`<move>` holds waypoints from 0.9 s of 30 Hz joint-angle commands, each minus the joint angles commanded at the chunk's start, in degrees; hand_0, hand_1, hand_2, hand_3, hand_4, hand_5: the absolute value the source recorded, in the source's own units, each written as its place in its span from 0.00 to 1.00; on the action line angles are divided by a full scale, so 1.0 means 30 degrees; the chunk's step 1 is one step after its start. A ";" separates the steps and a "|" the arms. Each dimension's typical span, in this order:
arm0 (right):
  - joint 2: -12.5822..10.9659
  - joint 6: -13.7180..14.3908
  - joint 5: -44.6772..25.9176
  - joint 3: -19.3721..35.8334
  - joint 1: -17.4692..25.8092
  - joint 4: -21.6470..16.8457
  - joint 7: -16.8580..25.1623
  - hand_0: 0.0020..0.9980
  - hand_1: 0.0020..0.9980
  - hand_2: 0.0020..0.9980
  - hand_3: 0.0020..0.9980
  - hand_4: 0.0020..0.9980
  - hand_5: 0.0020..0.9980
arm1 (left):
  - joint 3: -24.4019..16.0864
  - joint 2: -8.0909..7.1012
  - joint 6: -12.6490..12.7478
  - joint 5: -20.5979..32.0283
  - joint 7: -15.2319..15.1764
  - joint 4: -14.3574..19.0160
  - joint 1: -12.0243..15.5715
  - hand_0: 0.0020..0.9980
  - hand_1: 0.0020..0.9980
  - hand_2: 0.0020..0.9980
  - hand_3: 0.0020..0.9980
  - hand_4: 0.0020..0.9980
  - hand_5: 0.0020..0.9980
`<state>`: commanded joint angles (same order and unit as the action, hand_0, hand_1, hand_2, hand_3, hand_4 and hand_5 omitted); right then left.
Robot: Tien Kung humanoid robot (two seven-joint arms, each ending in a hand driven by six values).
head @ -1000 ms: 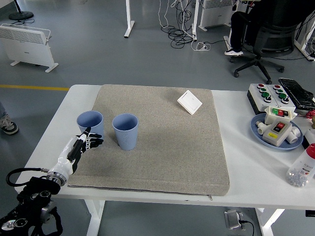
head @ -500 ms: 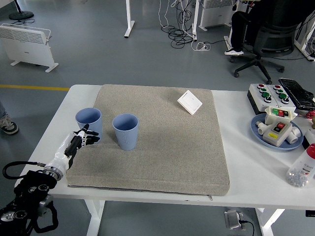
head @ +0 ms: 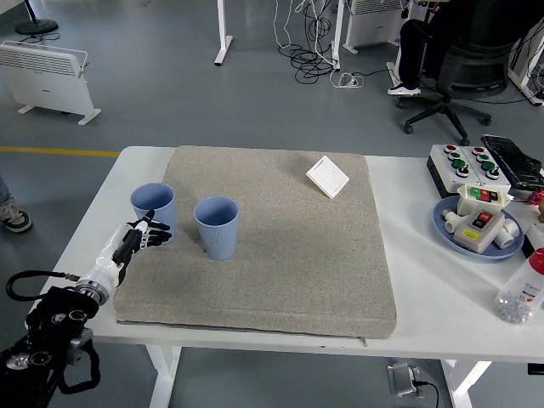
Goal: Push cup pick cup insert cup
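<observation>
Grey floor (head: 170,93), white radiator (head: 48,78) far left, black office chair (head: 463,72), tangled cables (head: 310,55).

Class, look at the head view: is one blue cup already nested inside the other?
No: the left blue cup and the right blue cup stand apart, side by side, both upright on the grey mat.

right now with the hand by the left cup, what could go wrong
1. The left hand sits low beside the left cup, so a push might tip it rather than slide it.
2. The cup stands at the mat edge and could catch.
3. It could bump the other cup.
</observation>
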<state>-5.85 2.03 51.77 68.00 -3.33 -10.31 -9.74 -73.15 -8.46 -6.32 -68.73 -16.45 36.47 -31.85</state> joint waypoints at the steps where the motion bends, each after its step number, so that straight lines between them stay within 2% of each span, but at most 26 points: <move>1: -0.0001 -0.0002 0.0005 -0.0016 -0.0009 0.0000 -0.0002 0.75 0.63 0.63 0.56 0.07 0.46 | 0.0041 -0.0009 -0.0001 0.0003 -0.0013 -0.0111 -0.0081 0.77 0.62 0.54 0.51 0.61 1.00; 17: -0.0016 -0.0024 -0.0023 -0.0195 -0.0076 0.0000 -0.0013 0.75 0.63 0.63 0.56 0.07 0.46 | 0.0461 -0.0077 -0.0030 0.0025 -0.0278 -0.1345 -0.1029 0.77 0.61 0.54 0.51 0.61 1.00; 27: -0.0021 -0.0043 -0.0001 -0.0320 -0.0178 0.0000 -0.0061 0.75 0.63 0.63 0.56 0.07 0.45 | 0.1235 -0.0026 -0.0038 0.0151 -0.0453 -0.2053 -0.1688 0.77 0.61 0.54 0.51 0.61 1.00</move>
<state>-5.92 1.90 51.76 67.04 -3.87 -10.31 -9.92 -69.44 -8.54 -6.44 -68.28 -17.81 30.31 -36.91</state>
